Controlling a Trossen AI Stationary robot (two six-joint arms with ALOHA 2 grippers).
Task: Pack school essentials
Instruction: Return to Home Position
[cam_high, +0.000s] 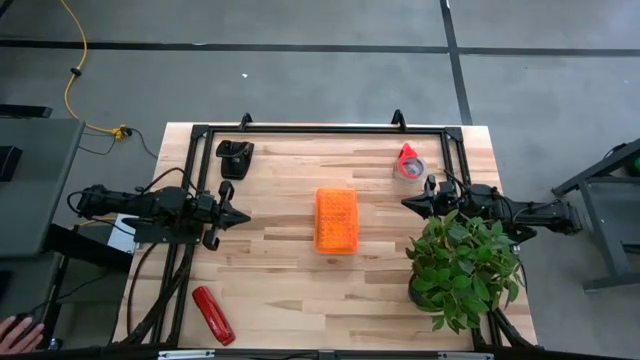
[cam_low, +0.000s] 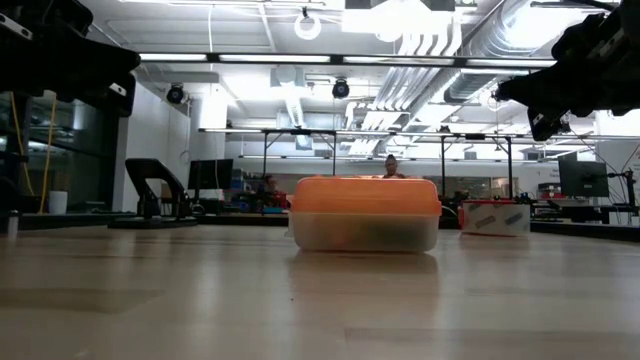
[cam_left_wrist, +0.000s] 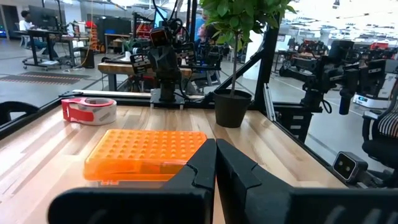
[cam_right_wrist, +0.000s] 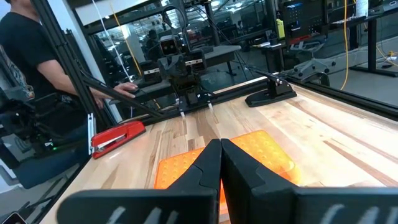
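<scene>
— Where did your grippers hang?
— Your left gripper (cam_high: 243, 216) well left of the lidded orange box (cam_high: 336, 220), right gripper (cam_high: 407, 203) well right of it; both jaws were pressed together, holding nothing.

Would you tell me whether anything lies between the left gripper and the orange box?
Nothing visible does: only tabletop separates the left gripper and the box. The red stapler lies well aside, near the table's edge.

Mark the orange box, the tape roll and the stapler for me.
Orange box (cam_high: 336, 221), high view, middle of its lid.
Tape roll (cam_left_wrist: 93, 114), left wrist view, its side wall.
Stapler (cam_high: 213, 315), high view, middle of its red body.
</scene>
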